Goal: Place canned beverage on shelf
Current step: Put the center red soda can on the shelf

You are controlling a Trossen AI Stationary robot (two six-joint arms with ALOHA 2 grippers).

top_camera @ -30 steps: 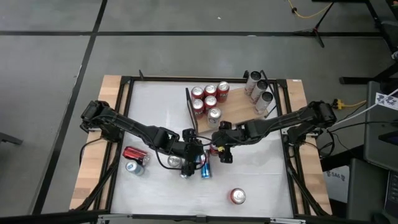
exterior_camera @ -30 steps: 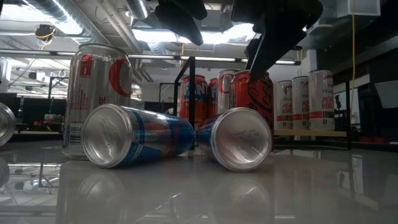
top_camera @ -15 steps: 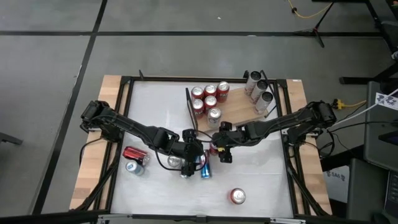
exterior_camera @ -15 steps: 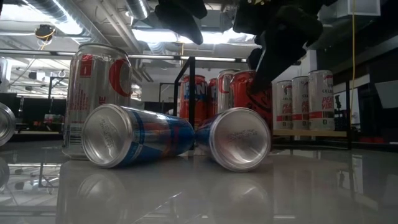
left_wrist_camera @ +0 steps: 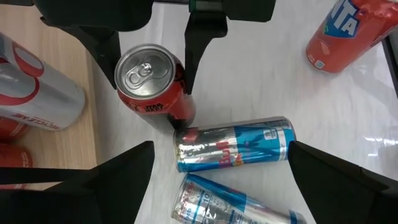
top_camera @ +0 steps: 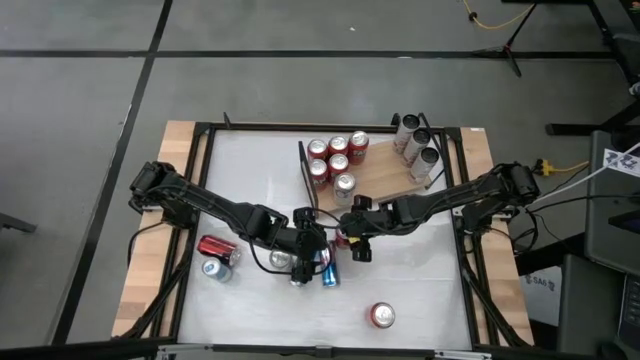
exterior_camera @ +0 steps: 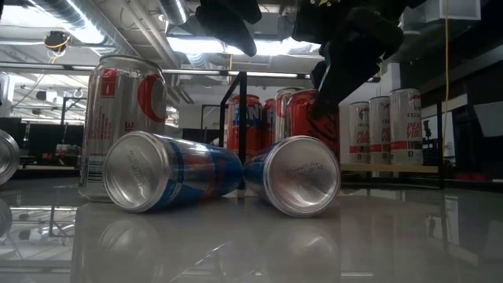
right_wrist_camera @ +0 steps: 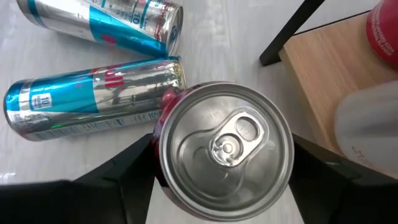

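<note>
Right wrist view is showing our right end effector (right_wrist_camera: 222, 186) closed around the upright red can (right_wrist_camera: 224, 146), fingers clamped, just off the shelf (right_wrist_camera: 326, 81); our left end effector (left_wrist_camera: 217, 171) is hanging spread, empty, nearby.

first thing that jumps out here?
The right gripper straddling an upright red can mid-table, just off the shelf edge, jaws closed and gripping it. Two blue cans lie on their sides right beside it, under the open left gripper. The shelf already holds two clusters of cans.
</note>
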